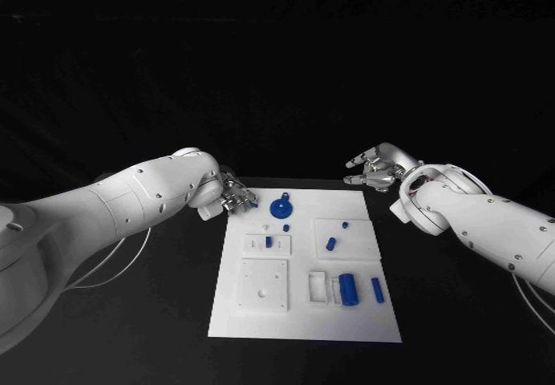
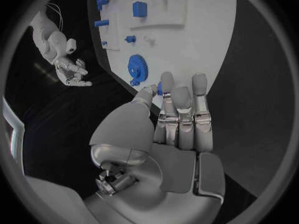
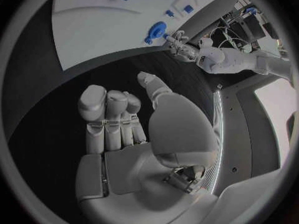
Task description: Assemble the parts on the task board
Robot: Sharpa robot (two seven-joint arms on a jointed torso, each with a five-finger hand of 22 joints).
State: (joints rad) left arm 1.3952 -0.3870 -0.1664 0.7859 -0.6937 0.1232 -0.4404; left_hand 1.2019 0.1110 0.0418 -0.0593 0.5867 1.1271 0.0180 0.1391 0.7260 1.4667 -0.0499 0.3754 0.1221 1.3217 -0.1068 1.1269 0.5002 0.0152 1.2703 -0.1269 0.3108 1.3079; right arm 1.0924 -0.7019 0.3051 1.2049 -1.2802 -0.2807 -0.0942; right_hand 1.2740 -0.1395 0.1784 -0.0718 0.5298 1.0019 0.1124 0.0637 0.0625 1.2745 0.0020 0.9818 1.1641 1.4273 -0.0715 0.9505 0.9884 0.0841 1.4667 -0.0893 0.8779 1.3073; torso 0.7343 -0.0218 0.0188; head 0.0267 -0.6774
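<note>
The white task board [image 1: 303,321] lies in the middle of the black table. A blue gear [image 1: 281,209] lies flat near its far end, with a small blue peg [image 1: 285,195] just beyond it. My left hand [image 1: 235,196] hovers at the board's far left corner; a small blue part [image 2: 159,88] sits pinched between its thumb and a finger. Beyond the far right corner, my right hand [image 1: 376,170] floats over the black table with its fingers apart and nothing in them. The gear [image 3: 157,29] and my left hand [image 3: 181,47] also appear in the right wrist view.
Raised white blocks [image 1: 262,285] stand on the board, some with small blue pieces [image 1: 330,243] in them. A blue cylinder [image 1: 347,289] and a slimmer blue bar [image 1: 377,289] lie near the board's right side. Bare black table surrounds the board.
</note>
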